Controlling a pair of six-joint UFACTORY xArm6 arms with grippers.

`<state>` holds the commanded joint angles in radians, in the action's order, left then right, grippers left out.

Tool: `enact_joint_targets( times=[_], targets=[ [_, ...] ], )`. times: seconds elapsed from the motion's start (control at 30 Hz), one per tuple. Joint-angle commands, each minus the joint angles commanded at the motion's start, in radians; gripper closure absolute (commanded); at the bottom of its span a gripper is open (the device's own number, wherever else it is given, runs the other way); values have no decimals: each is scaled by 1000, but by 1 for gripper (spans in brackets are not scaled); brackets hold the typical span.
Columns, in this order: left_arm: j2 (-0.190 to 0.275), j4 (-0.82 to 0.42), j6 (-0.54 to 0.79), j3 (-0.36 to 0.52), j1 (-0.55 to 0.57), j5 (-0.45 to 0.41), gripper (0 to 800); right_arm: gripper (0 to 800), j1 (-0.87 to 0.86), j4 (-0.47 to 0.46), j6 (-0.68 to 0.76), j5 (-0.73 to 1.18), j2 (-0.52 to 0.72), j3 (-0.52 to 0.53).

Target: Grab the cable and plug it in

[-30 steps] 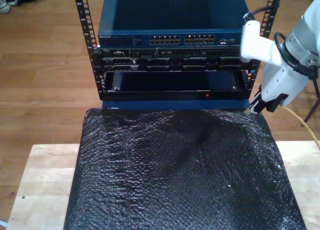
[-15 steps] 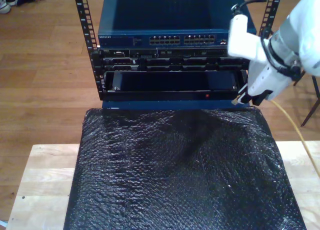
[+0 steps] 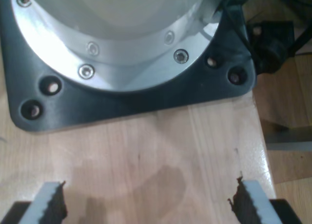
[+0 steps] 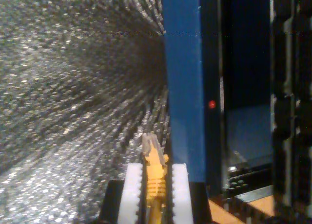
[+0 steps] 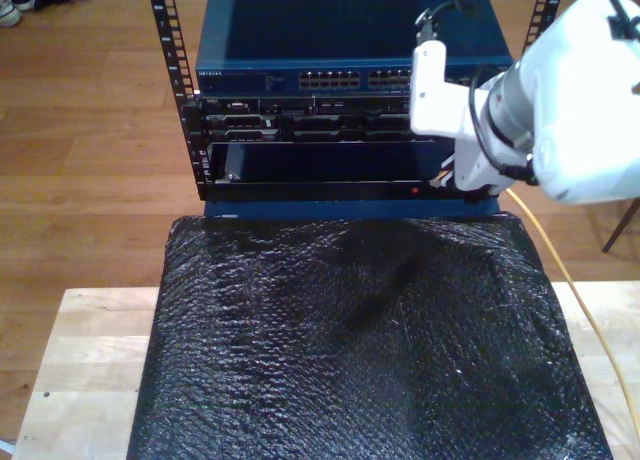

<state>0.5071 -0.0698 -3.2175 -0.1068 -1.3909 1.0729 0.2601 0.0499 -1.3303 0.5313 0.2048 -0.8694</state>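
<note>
Black bubble-wrap mat (image 5: 360, 350) mid-frame, rack (image 5: 340, 90) up top in ext view. My second gripper (image 4: 155, 185) pinches the cable (image 4: 155, 177) just behind the plug (image 4: 150, 145); my first gripper (image 3: 146, 204) spread, empty. Risk: plug sits low near the blue edge (image 4: 183, 87), could snag or twist in pads before the ports (image 5: 350, 79).

A pale wooden bench (image 5: 80, 380) carries a black bubble-wrap sheet (image 5: 360, 350) covering its middle; my arm's dark base plate (image 3: 131, 100) sits bolted on it.

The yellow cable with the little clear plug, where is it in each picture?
Exterior view: the thin yellow-orange network cable runs from the pincer at the rack front down along the exterior view's right edge.
Second wrist view: its clear plastic plug sticks out between my second pincer's white fingers.
First wrist view: I can't spot it.
Shared landmark: the small red light on the rack.
</note>
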Motion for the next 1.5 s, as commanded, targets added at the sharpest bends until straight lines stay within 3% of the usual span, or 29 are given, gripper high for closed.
enact_joint_targets(
  times=[0.67,0.97,1.5],
  targets=[
    [0,0,0,0,0,0,0,800,2,-63,-3,-298,-64,23],
    [0,2,0,0,0,0,0,800,-5,-72,-3,-368,-49,80],
    [0,0,0,0,0,0,0,800,0,-77,-3,-391,-3,68]
  ],
)
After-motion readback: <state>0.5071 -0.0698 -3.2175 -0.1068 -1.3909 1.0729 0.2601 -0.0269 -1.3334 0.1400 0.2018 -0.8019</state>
